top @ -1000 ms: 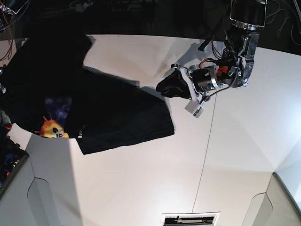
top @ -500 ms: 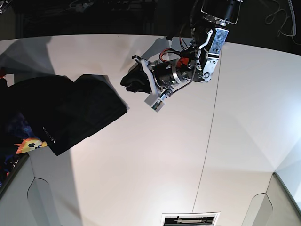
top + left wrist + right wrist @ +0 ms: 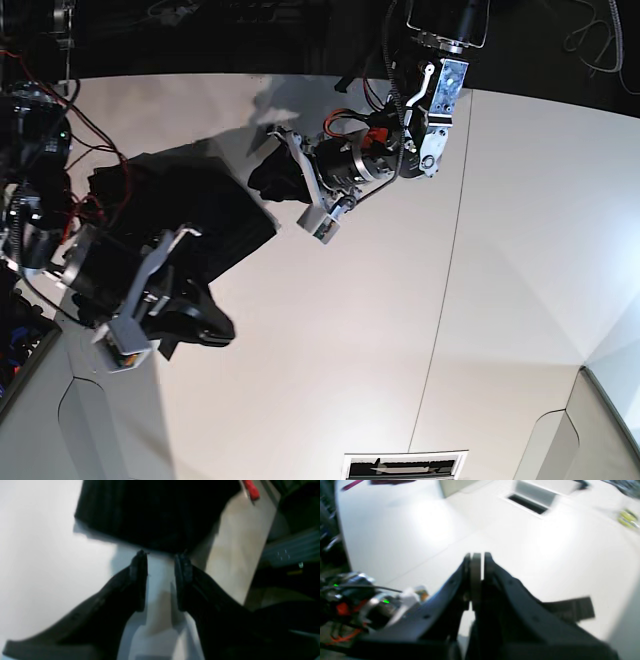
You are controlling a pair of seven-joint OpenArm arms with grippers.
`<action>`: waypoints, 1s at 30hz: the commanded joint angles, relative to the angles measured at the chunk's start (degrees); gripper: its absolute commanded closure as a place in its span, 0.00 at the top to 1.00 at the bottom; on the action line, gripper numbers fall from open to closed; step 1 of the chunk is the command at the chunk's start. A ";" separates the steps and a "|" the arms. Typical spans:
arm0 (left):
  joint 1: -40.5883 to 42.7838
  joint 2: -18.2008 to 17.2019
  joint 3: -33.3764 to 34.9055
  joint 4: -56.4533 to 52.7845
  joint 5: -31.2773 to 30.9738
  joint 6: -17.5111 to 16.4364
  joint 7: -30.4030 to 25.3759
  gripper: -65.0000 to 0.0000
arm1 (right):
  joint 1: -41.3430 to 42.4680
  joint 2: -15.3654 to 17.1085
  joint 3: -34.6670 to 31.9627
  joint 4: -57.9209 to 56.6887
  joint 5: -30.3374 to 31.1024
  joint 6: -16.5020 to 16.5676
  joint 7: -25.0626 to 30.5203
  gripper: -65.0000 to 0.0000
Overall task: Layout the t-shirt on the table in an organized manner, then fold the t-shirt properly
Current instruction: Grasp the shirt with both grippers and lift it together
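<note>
Hovering over the white table (image 3: pixel 520 250), the left gripper (image 3: pixel 161 560) has its two dark fingers (image 3: pixel 138 580) parted with bare tabletop showing between them — nothing is held, and the tips sit just short of the near edge of the t-shirt (image 3: pixel 155 512). In the base view that same gripper (image 3: pixel 270 178) points toward the cloth's upper right corner, close beside it, its arm reaching down from the top of the picture. Over on the other side, the right gripper (image 3: pixel 477 557) is pressed nearly closed, only a thin sliver of light between its pads, and it grips the black t-shirt; below it lies plain white table (image 3: pixel 545 555). From the base camera this right gripper (image 3: pixel 205 322) hangs low at the left, overlapping the lower edge of the black t-shirt (image 3: pixel 200 205) in the picture. The shirt lies bunched at the table's left side, well left of the thin dark seam (image 3: pixel 445 290).
</note>
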 commanded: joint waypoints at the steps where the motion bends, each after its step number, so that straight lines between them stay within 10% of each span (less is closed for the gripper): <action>1: -0.37 -0.39 -1.01 0.94 -1.31 -0.42 -0.94 0.33 | 1.38 -0.44 -0.83 0.92 -0.37 0.22 3.02 0.25; 4: 0.87 -2.14 -3.52 0.96 -2.67 -0.44 -0.94 0.33 | 1.36 -3.50 -2.29 0.90 -5.14 -0.48 3.28 0.71; 18: 1.25 -6.91 -4.50 4.04 -9.31 -4.46 0.57 0.33 | -3.61 -6.51 22.60 0.83 -8.07 -2.82 -4.74 0.69; 30: -1.36 -6.58 -4.50 5.31 -0.68 6.71 -6.10 0.50 | -19.17 -6.51 29.16 -12.09 -7.87 -1.68 -2.54 0.69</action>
